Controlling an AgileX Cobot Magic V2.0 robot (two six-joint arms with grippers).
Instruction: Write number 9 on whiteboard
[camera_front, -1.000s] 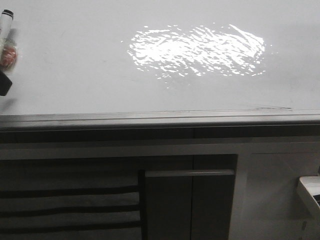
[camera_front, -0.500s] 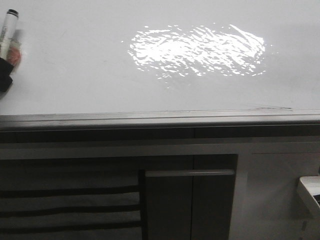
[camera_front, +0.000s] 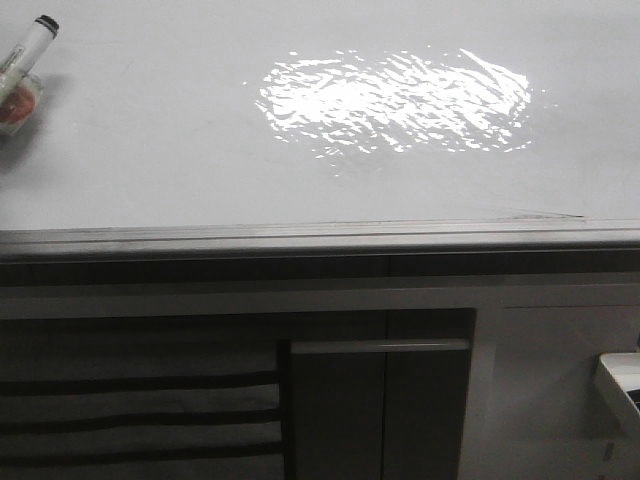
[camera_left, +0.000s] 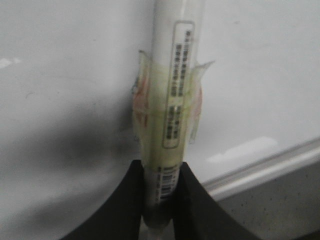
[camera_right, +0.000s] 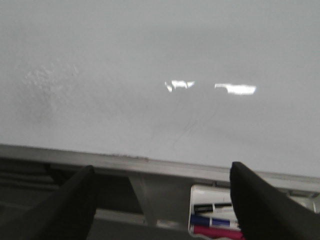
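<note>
The left claw (camera_left: 159, 200) is pinched on a marker (camera_left: 175, 90): in the left wrist view its two dark fingers (camera_left: 127, 200) press against the white barrel from both sides, with no gap between them and it. A band of yellowish tape (camera_left: 150, 125) wraps the barrel just beyond the fingertips, and a printed label with a barcode runs along the barrel. In the front view the marker (camera_front: 28, 50) shows at the far left edge, tilted, with its black end pointing up and to the right over the whiteboard (camera_front: 200, 150); whether that end touches the surface cannot be told, and the claw itself is out of that view. The right claw (camera_right: 160, 200) is spread wide: its two dark fingers (camera_right: 65, 205) stand well apart at the sides of the right wrist view, holding and touching nothing. Between them lie the whiteboard's grey edge strip (camera_right: 150, 165) and, below it, a tray (camera_right: 212, 220) with blue and red pens. The whiteboard fills the upper half of the front view, with a bright rippled glare patch (camera_front: 390, 100) near its middle. No black stroke of the number 9 can be seen on it; only faint grey smudges (camera_right: 190, 125) show in the right wrist view.
</note>
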